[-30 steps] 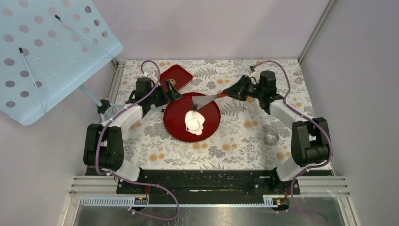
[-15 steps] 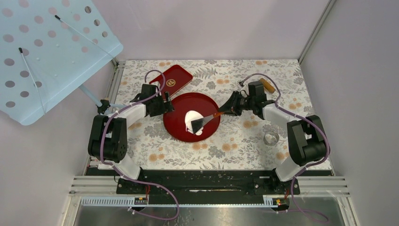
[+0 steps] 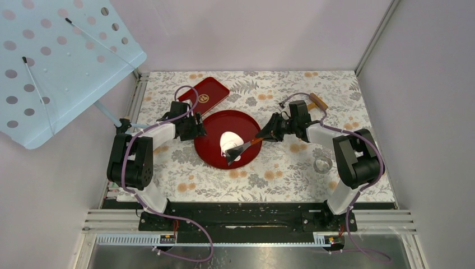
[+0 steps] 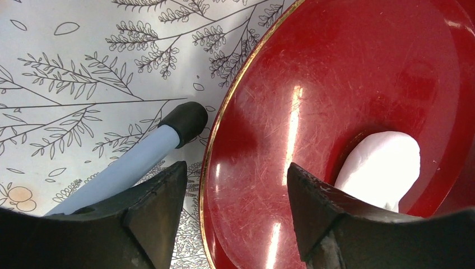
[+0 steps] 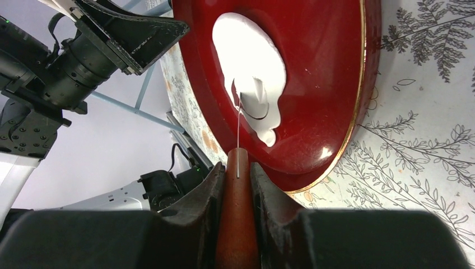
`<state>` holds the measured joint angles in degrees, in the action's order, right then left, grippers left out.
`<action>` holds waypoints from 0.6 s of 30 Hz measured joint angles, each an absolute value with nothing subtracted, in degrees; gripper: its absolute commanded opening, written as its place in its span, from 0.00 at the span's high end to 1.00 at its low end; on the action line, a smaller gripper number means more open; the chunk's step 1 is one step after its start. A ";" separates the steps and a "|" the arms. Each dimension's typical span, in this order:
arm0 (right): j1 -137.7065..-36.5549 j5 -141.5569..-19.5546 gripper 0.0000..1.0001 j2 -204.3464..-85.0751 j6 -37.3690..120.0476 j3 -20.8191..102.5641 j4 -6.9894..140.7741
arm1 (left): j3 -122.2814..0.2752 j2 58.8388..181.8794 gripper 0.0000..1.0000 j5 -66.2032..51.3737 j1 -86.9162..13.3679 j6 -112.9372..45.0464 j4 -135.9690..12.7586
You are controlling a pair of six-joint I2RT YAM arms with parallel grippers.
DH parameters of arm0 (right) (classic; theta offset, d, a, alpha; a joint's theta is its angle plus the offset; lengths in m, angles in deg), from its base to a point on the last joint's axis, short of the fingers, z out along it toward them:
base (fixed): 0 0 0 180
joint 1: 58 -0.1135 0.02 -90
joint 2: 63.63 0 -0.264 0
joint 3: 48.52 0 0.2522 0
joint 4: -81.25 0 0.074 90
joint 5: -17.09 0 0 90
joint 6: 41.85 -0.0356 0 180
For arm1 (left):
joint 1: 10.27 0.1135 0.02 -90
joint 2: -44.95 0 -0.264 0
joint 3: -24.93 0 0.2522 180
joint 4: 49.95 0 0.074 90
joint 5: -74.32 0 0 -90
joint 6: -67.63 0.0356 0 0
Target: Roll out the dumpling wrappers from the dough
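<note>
We see the right gripper (image 5: 237, 168) clamped on the spatula (image 5: 237, 224), blade against the dough (image 5: 255, 56); the left gripper (image 4: 235, 171) stands open and empty at the plate (image 4: 313, 67) rim.

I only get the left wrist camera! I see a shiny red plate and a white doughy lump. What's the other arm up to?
Observer: The right gripper is shut on the wooden handle of a metal spatula.
Operator: Where's the spatula pointing?
Observer: Its thin blade edge touches the dough on the round red plate.
Operator: Are there any other tools?
Observer: A small metal ring sits on the tablecloth beside the right arm.
</note>
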<state>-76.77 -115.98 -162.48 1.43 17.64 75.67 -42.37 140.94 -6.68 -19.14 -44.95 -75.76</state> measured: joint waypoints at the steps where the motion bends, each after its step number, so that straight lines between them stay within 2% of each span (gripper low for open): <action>1: -76.86 -116.07 1.00 -162.61 1.28 17.64 76.04 | -42.37 140.98 0.35 -6.66 -19.14 -44.91 -75.76; 11: -78.14 -115.83 1.00 -162.30 0.98 17.66 76.85 | -42.37 141.09 0.34 -6.62 -19.18 -44.85 -75.81; 18: -78.28 -115.13 1.00 -157.47 3.01 18.27 74.01 | -42.37 141.09 0.35 -6.55 -19.18 -44.85 -75.83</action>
